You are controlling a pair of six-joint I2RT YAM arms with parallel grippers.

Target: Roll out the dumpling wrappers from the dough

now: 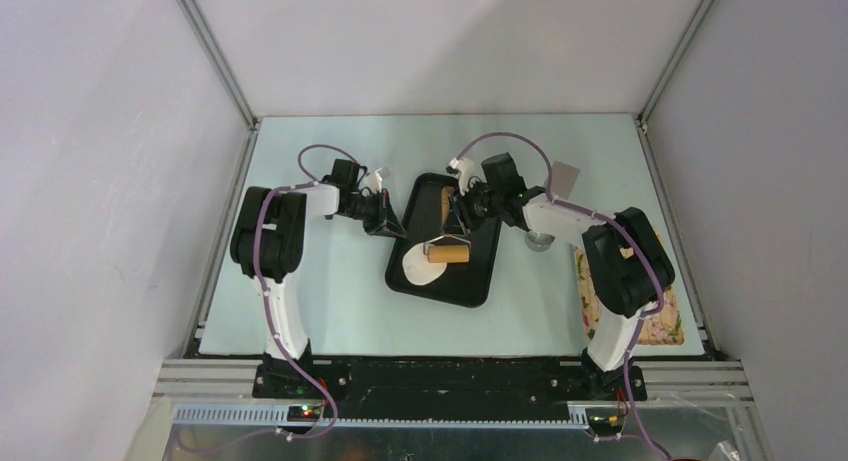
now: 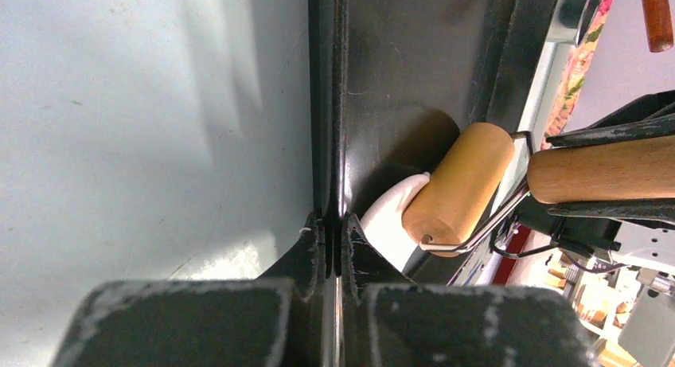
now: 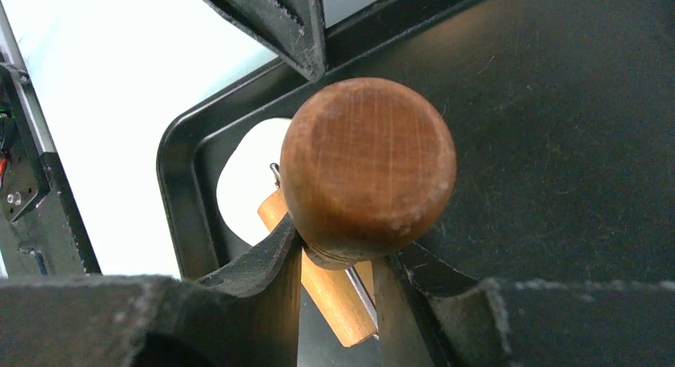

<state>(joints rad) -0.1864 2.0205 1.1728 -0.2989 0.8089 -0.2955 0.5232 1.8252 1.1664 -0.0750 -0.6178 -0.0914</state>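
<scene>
A black tray [image 1: 482,271] lies mid-table with the dough [image 1: 418,269], a flattened white disc, at its near left corner. A small wooden roller [image 1: 449,251] rests on the dough's right edge. My right gripper [image 1: 455,213] is shut on the roller's wooden handle [image 3: 368,164], its jaws pressed against both sides below the knob. The roller barrel [image 3: 334,299] and dough [image 3: 243,184] show beneath. My left gripper [image 2: 334,228] is shut on the tray's left rim [image 2: 326,104]. In that view the roller [image 2: 458,188] sits on the dough [image 2: 390,220].
A round steel cup [image 1: 540,241] stands just right of the tray, under the right arm. A floral cloth [image 1: 665,321] lies at the table's right edge. Grey walls and metal frame posts enclose the table on three sides.
</scene>
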